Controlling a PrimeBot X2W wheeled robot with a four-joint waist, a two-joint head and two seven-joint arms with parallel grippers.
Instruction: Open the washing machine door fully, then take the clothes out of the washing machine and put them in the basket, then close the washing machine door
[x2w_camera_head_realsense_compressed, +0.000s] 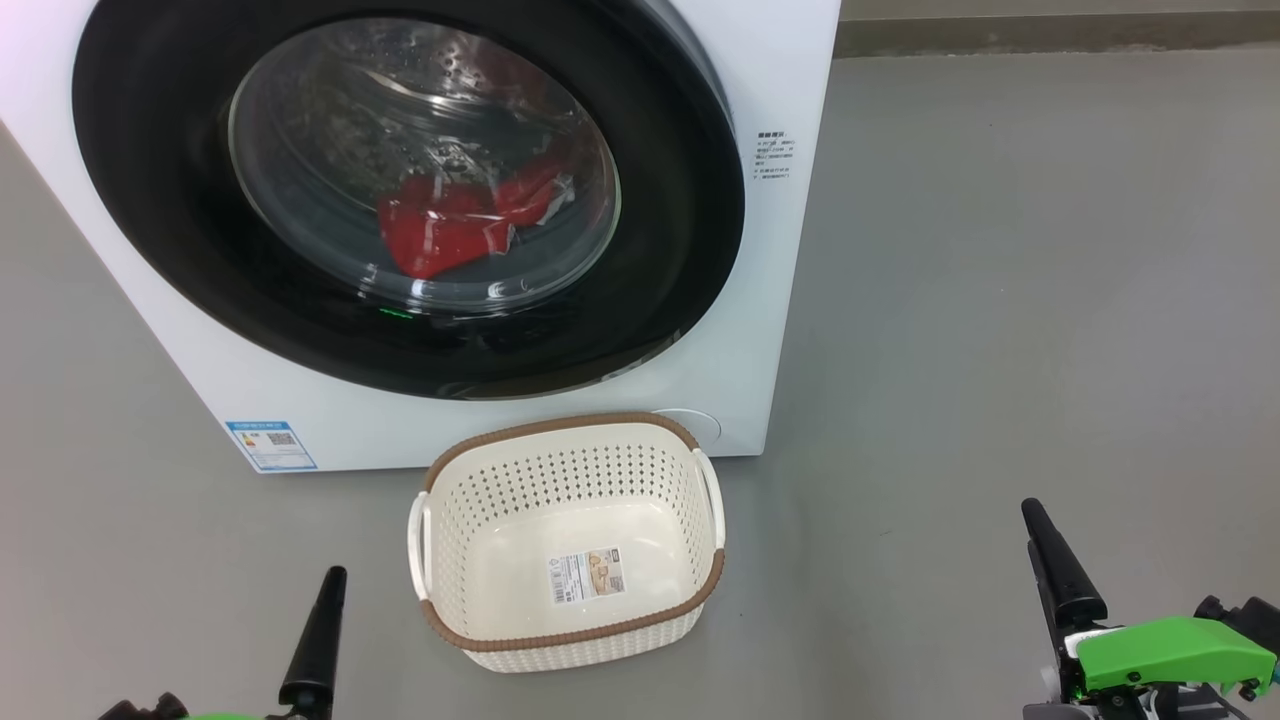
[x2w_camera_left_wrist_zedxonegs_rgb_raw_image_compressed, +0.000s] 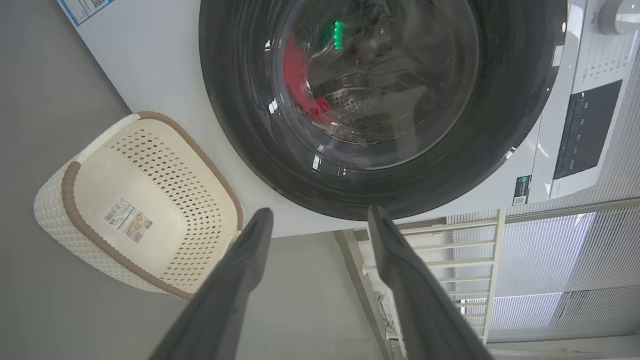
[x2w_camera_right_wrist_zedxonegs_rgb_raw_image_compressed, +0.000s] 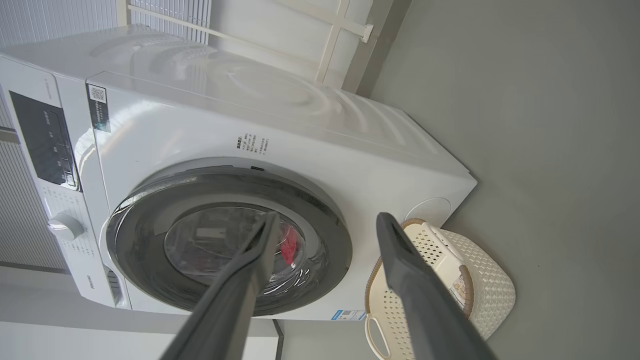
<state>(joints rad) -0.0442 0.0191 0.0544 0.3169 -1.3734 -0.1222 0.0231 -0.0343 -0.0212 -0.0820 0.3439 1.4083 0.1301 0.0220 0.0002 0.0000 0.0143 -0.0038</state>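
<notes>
The white washing machine (x2w_camera_head_realsense_compressed: 790, 330) stands at the upper left of the head view. Its round washing machine door (x2w_camera_head_realsense_compressed: 150, 190), black-rimmed with a glass bowl, lies against the front. Red clothes (x2w_camera_head_realsense_compressed: 450, 225) show through the glass at the drum's bottom. The cream basket (x2w_camera_head_realsense_compressed: 560, 425) sits empty on the floor right before the machine. My left gripper (x2w_camera_left_wrist_zedxonegs_rgb_raw_image_compressed: 320, 212) is open and holds nothing, well back from the door (x2w_camera_left_wrist_zedxonegs_rgb_raw_image_compressed: 240, 125), with the basket (x2w_camera_left_wrist_zedxonegs_rgb_raw_image_compressed: 70, 200) to its side. My right gripper (x2w_camera_right_wrist_zedxonegs_rgb_raw_image_compressed: 328, 217) is open too, aimed toward the door (x2w_camera_right_wrist_zedxonegs_rgb_raw_image_compressed: 150, 280) from a distance. One dark finger (x2w_camera_head_realsense_compressed: 1055, 565) of it rises at the lower right.
Grey floor (x2w_camera_head_realsense_compressed: 1000, 300) spreads wide to the right of the machine. A blue label (x2w_camera_head_realsense_compressed: 272, 445) sits on its lower front. The control panel (x2w_camera_left_wrist_zedxonegs_rgb_raw_image_compressed: 585, 130) and a knob (x2w_camera_right_wrist_zedxonegs_rgb_raw_image_compressed: 65, 226) are at its top. A white railing (x2w_camera_left_wrist_zedxonegs_rgb_raw_image_compressed: 475, 260) stands beside it.
</notes>
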